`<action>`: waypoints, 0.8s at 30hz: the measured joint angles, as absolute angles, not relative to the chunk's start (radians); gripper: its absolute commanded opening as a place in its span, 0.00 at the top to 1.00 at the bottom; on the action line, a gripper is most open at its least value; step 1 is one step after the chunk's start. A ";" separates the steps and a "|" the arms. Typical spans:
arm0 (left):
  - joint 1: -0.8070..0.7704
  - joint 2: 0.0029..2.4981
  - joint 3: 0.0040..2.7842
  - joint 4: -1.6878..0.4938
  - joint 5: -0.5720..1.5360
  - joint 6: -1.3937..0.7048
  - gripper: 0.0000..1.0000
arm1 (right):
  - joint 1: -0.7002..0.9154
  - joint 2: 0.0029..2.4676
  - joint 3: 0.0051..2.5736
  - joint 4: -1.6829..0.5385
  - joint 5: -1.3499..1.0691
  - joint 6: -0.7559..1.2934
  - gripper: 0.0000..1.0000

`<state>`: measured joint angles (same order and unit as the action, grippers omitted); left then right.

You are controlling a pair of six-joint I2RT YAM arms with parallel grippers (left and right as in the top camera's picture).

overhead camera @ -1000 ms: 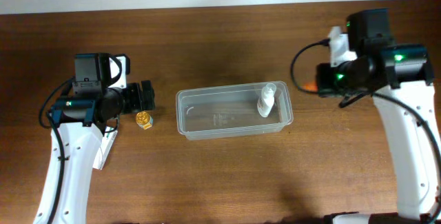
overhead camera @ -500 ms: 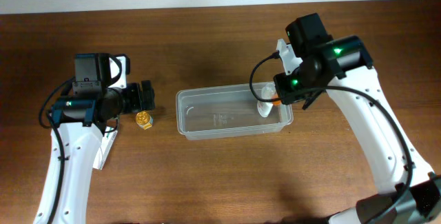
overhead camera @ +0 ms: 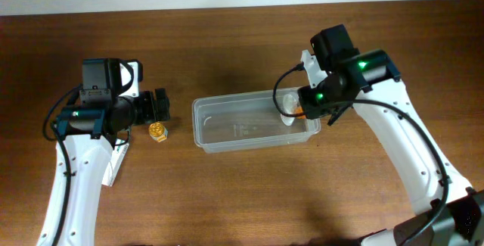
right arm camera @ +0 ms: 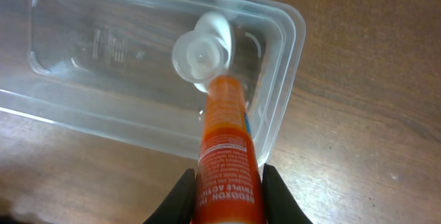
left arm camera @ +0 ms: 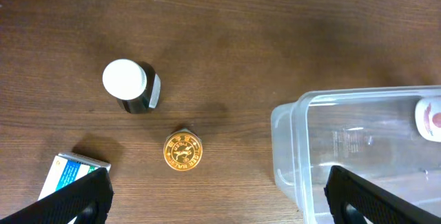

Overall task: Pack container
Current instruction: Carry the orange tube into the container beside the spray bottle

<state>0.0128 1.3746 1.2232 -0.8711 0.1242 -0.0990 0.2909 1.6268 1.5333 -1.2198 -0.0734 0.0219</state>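
The clear plastic container (overhead camera: 234, 125) lies in the middle of the table. A white bottle (overhead camera: 290, 104) stands at its right end. My right gripper (overhead camera: 304, 107) is shut on an orange tube (right arm camera: 227, 148) and holds it, white cap (right arm camera: 200, 55) forward, over the container's right end (right arm camera: 103, 45), next to the white bottle (right arm camera: 219, 25). My left gripper (overhead camera: 159, 105) is open and empty (left arm camera: 220, 207), hovering left of the container (left arm camera: 331, 148) above a small gold tin (left arm camera: 182, 149).
A dark bottle with a white cap (left arm camera: 131, 85) stands beyond the gold tin (overhead camera: 157, 131). A blue and white box (left arm camera: 69, 172) lies at the left, also showing in the overhead view (overhead camera: 113, 169). The table top is brown wood.
My right arm has swung left from the table's right side and brought the orange tube over the container's right end. The left arm has not moved.
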 measured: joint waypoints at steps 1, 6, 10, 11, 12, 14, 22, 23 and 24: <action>0.013 1.375 1.223 -0.871 0.124 -0.099 0.01 | 0.291 1.621 1.518 -1.202 -0.074 0.022 0.82; 0.013 1.375 1.223 -0.871 0.124 -0.099 0.01 | 0.291 1.600 1.456 -1.153 -0.081 0.022 0.82; 0.013 1.375 1.223 -0.871 0.124 -0.099 0.01 | 0.291 1.600 1.439 -1.147 -0.078 0.021 0.83; 0.013 1.375 1.223 -0.871 0.124 -0.099 0.00 | 0.291 1.601 1.439 -1.147 -0.077 0.022 0.83; 0.013 1.375 1.223 -0.871 0.124 -0.099 0.01 | 0.291 1.601 1.439 -1.147 -0.077 0.022 0.83; 0.013 1.375 1.223 -0.871 0.124 -0.099 0.01 | 0.291 1.601 1.439 -1.146 -0.076 0.022 0.83; 0.013 1.375 1.223 -0.871 0.124 -0.099 0.01 | 0.291 1.688 1.374 -1.150 -0.038 0.022 0.84; 0.013 1.375 1.223 -0.871 0.124 -0.099 0.01 | 0.291 1.689 1.372 -1.151 -0.037 0.022 0.84; 0.013 1.375 1.223 -0.871 0.124 -0.099 0.01 | 0.291 1.688 1.372 -1.150 -0.035 0.022 0.84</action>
<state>0.0128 1.3746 1.2232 -0.8711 0.1242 -0.0990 0.2909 1.6878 1.3720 -1.1500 -0.0345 0.0219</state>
